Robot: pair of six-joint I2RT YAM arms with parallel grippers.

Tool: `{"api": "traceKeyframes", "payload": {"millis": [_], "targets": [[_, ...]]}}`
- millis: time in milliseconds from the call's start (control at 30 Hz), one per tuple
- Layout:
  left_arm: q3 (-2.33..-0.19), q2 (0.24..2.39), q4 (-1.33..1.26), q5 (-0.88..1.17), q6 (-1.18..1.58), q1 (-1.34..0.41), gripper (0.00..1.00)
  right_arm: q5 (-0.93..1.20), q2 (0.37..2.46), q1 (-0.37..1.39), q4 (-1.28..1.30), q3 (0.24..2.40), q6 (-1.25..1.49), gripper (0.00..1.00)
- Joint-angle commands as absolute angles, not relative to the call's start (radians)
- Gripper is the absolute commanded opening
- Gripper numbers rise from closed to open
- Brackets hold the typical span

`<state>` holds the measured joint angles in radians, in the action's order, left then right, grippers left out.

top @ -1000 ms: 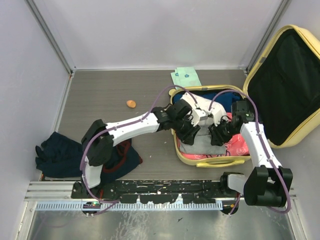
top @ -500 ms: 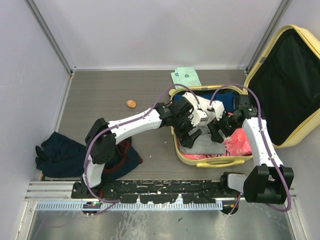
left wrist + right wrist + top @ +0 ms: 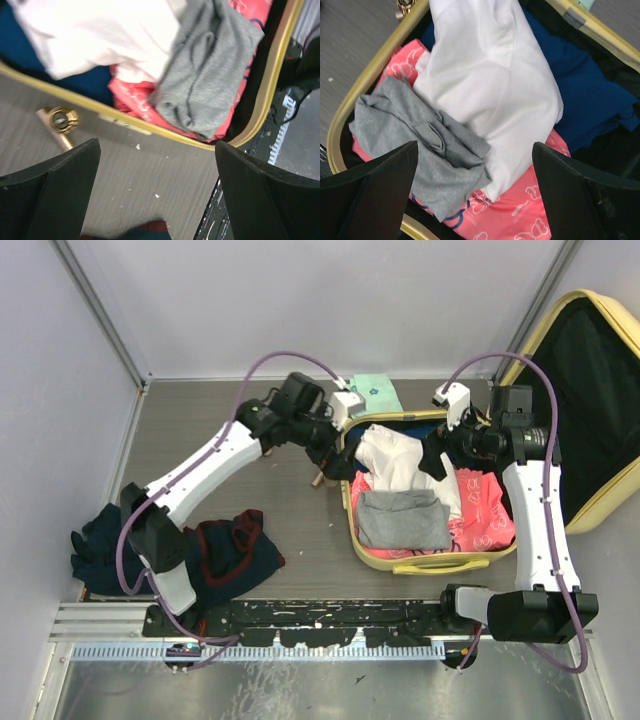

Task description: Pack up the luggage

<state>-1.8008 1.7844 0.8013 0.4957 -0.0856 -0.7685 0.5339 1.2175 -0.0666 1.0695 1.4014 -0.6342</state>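
Pale yellow hard-shell luggage [image 3: 420, 562] lies open at 3 o'clock on the grey wood-grain table [image 3: 220, 420] in the top view, and its black-lined lid [image 3: 585, 400] stands up at 2 o'clock. In its tray a white cloth garment [image 3: 395, 460] lies over a pink printed plastic bag [image 3: 487, 510], with a folded grey garment [image 3: 402, 520] at the tray's 6 o'clock. The left gripper [image 3: 328, 448] hangs at the tray's 10 o'clock corner, the right gripper [image 3: 438, 458] over its 1 o'clock part. A mint green flat packet [image 3: 375, 392] lies just beyond the tray at 12 o'clock, and dark navy clothes with red trim [image 3: 235, 552] sit at 8 o'clock

From the left wrist, the jaws stand wide with nothing between them. A small round brass object [image 3: 62, 120] lies on the table just outside the yellow rim

From the right wrist, the jaws are likewise spread wide and empty above the clothes. A dark blue garment [image 3: 585, 95] shows at 2 o'clock under the white one
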Motion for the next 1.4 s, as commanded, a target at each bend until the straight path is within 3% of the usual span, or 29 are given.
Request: {"api": "traceKeyframes", "payload": {"millis": [0,300,433,600,933,1367], "targets": [[-1.821,1.736,0.713,0.56,-0.008,-0.648,0.98,0.596,1.247,-0.062,0.961,1.477,-0.472,1.0],[-2.06,2.002,0.643,0.515,0.277,-0.439,0.98,0.517,1.295,-0.062,0.653,1.461,-0.127,1.0],[-2.143,2.092,0.665,0.56,0.375,-0.398,0.97,0.413,1.473,-0.037,0.575,1.585,0.024,1.0],[-2.028,2.048,0.607,0.565,0.372,-0.377,0.99,0.276,1.684,0.02,0.493,1.731,0.03,0.98],[-1.884,1.939,0.565,0.55,0.33,-0.332,1.0,0.157,2.158,0.073,0.57,2.157,0.054,0.95],[-1.757,1.865,0.55,0.541,0.337,-0.299,1.0,0.081,2.489,0.093,0.505,2.342,0.071,0.98]]}}
